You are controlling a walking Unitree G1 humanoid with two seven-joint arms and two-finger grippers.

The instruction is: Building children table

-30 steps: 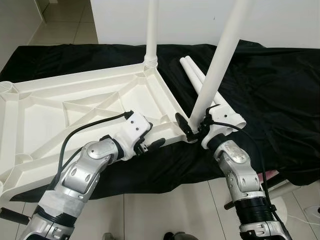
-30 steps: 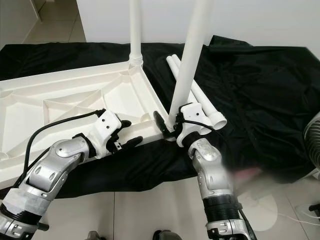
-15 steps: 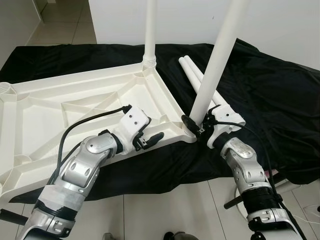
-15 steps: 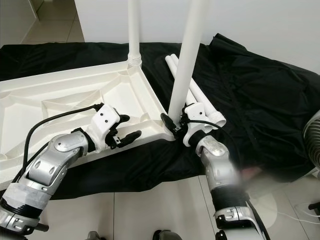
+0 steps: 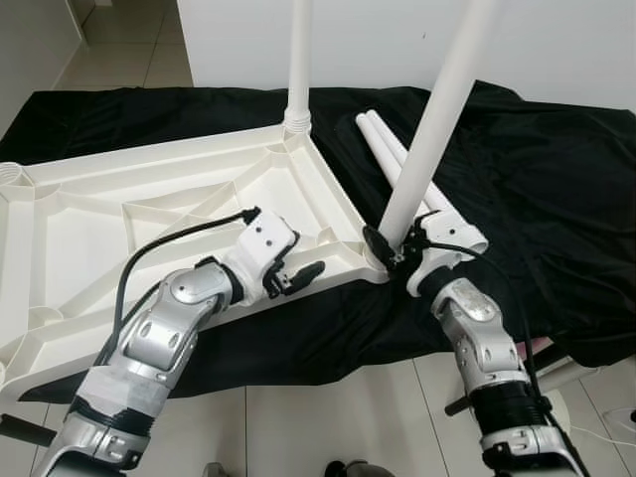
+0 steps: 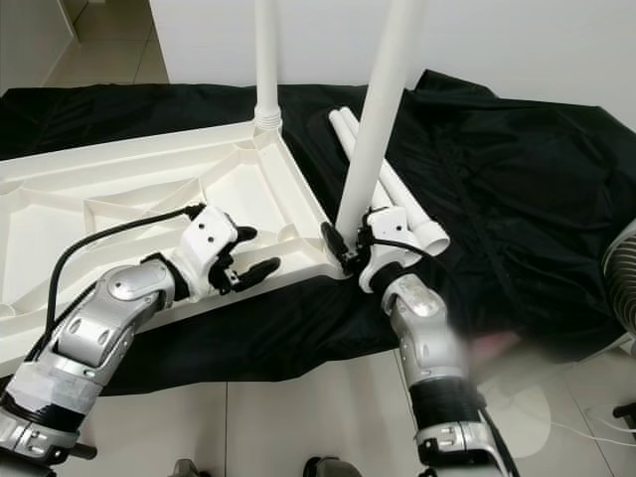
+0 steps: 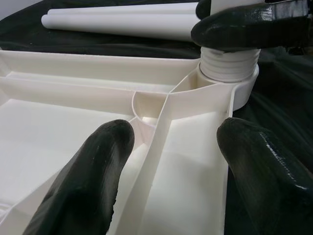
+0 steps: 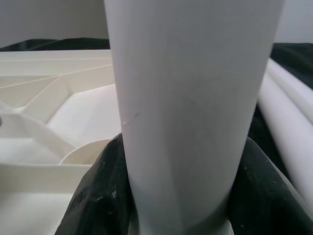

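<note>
- The right gripper (image 5: 386, 248) is reached forward to the near right corner of the tabletop (image 5: 89, 224), and its two black fingers (image 8: 100, 200) are clamped around the base of a white table leg (image 5: 427, 149).
- That leg is held tilted, leaning away to the right, with its threaded lower end seated at the corner socket (image 7: 230, 73).
- The left gripper (image 5: 293, 278) is stretched over the tabletop's near edge, with its fingers (image 7: 98, 171) spread apart on either side of a rib, nothing being gripped.
- The tabletop is laid upside down on a black cloth (image 5: 556, 169), so that its white ribbed underside is shown.
- A second leg (image 5: 298, 60) is seen standing upright in the far corner socket.
- Two loose legs (image 5: 383, 139) are laid side by side on the cloth, just beside the tabletop's right edge.
</note>
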